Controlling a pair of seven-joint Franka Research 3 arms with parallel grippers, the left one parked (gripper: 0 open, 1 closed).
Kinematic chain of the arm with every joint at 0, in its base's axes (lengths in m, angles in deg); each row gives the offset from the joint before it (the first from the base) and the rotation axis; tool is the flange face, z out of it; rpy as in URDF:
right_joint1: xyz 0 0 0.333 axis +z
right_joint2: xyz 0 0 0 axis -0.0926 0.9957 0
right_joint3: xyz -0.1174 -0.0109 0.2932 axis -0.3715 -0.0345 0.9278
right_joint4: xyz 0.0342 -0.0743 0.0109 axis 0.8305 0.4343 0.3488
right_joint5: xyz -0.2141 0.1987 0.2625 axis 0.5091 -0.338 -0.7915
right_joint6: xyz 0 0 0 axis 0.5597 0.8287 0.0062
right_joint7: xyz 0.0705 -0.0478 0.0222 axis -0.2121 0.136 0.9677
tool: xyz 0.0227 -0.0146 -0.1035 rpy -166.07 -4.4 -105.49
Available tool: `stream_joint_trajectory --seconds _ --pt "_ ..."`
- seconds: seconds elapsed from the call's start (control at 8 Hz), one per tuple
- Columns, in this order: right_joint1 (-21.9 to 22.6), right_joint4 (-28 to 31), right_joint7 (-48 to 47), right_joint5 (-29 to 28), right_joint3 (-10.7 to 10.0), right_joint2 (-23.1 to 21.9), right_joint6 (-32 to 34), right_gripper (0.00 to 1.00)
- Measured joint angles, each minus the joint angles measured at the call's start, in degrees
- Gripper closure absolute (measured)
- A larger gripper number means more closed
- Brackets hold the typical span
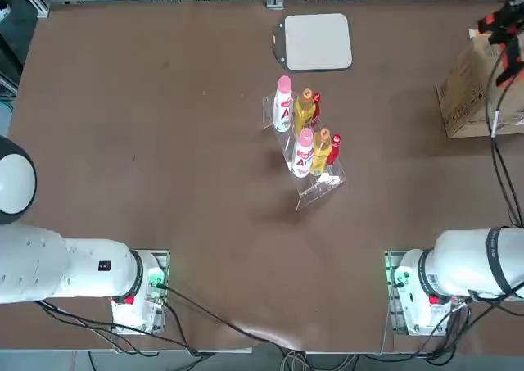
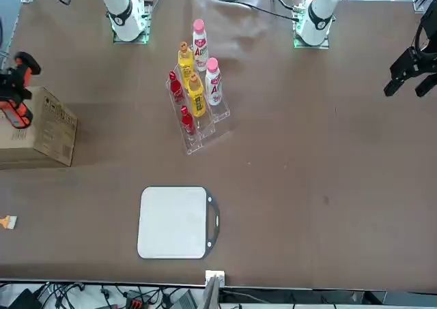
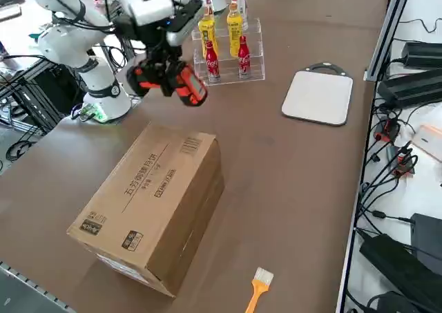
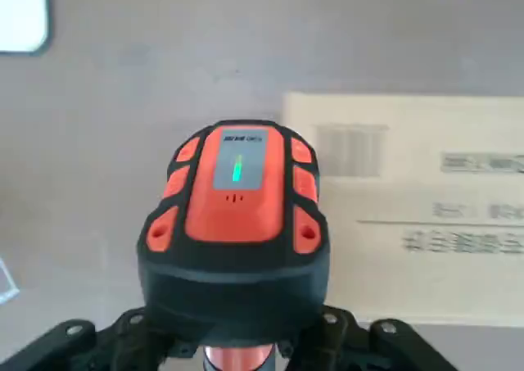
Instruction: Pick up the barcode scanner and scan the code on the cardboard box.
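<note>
Between the fingertips of our right gripper (image 4: 246, 350), we see the barcode scanner (image 4: 237, 215) held fast by its handle, its black and orange head sitting just beyond the claw. Past the scanner, we have the cardboard box (image 3: 148, 202), its printed top and barcode below and beside the head. Farther out, near the box, lies an orange-handled brush (image 3: 260, 287); well apart stands the clear bottle rack (image 3: 238, 54).

Using the brown corrugated cardboard box (image 3: 155, 195) as the landmark: the brown desk (image 3: 297, 182) is wide open between it and the white rectangular board with the grey handle (image 3: 318, 97), so a claw fits through there no problem. Clear acrylic rack of colourful bottles (image 3: 229, 50) blocks the way farther off, beyond the board-side gap. Just watch the orange-handled brush (image 3: 259, 289) lying near the box.
</note>
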Motion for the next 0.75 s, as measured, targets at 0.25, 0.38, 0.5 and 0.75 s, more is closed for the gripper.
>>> stream_joint_trajectory --seconds 0.25,0.38,0.5,0.75 --pt "-3.31 0.03 6.12 0.0 -0.1 3.91 -4.18 0.57" --pt "-3.39 0.0 6.78 0.0 0.01 6.45 -7.06 0.57" --pt "-3.27 -0.34 6.81 -0.01 0.42 8.88 -9.28 0.57" --pt "-2.97 -3.42 6.81 -0.02 1.21 11.56 -9.09 0.57"
